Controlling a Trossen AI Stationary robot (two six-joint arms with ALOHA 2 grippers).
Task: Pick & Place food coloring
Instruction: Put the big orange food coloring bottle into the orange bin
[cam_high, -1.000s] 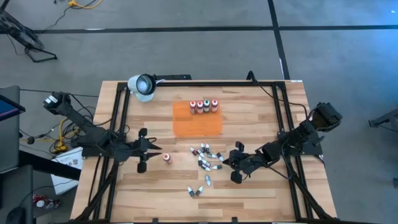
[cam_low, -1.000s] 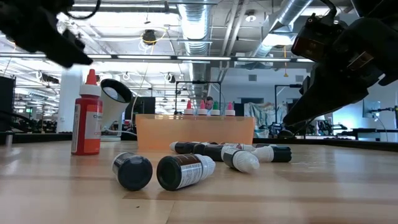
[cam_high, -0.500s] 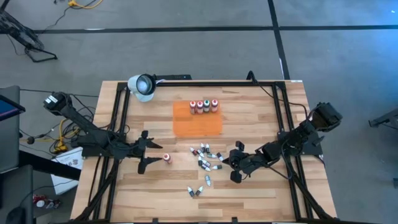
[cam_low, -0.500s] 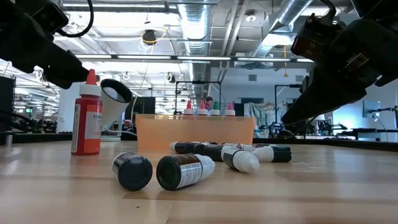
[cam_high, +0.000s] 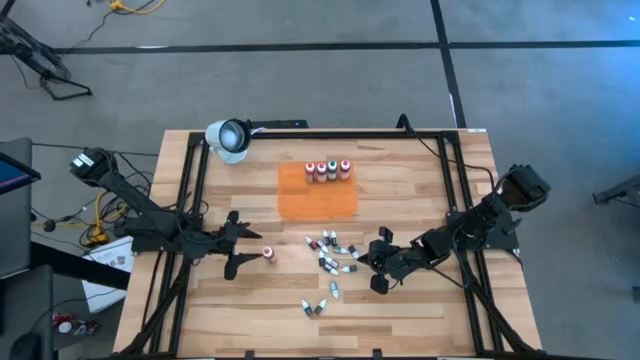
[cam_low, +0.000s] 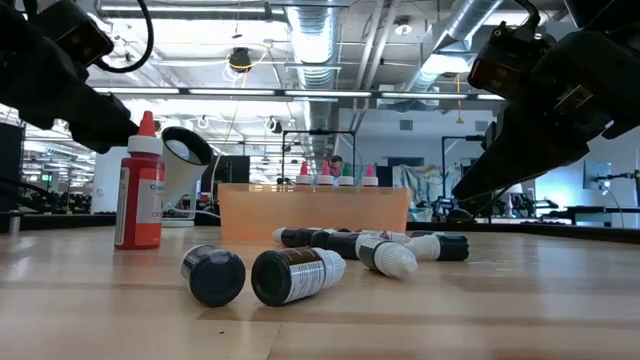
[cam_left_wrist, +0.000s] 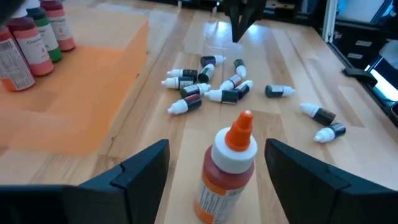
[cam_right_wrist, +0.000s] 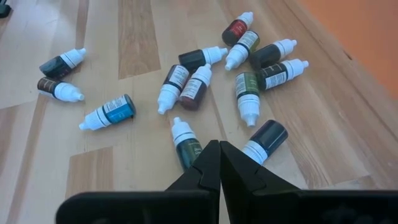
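High view: the left gripper (cam_high: 243, 249) sits on the table's left half, fingers spread wide and holding nothing. An upright orange bottle (cam_high: 268, 254) stands just past its fingertips. Four bottles (cam_high: 328, 170) line the far edge of the orange tray (cam_high: 316, 196). A cluster of small vials (cam_high: 331, 251) lies near the table centre; the right gripper (cam_high: 377, 260) rests beside it, fingers closed and empty.

Low view: the orange bottle (cam_low: 139, 188) stands upright at left; two vials (cam_low: 268, 274) lie on their sides nearest the camera.

Left wrist view: the orange bottle (cam_left_wrist: 227, 169) stands between the spread fingers (cam_left_wrist: 140, 172), untouched. Its label print is illegible.

Right wrist view: closed fingertips (cam_right_wrist: 216, 163) point at scattered vials (cam_right_wrist: 199, 81). Labels too small to read.
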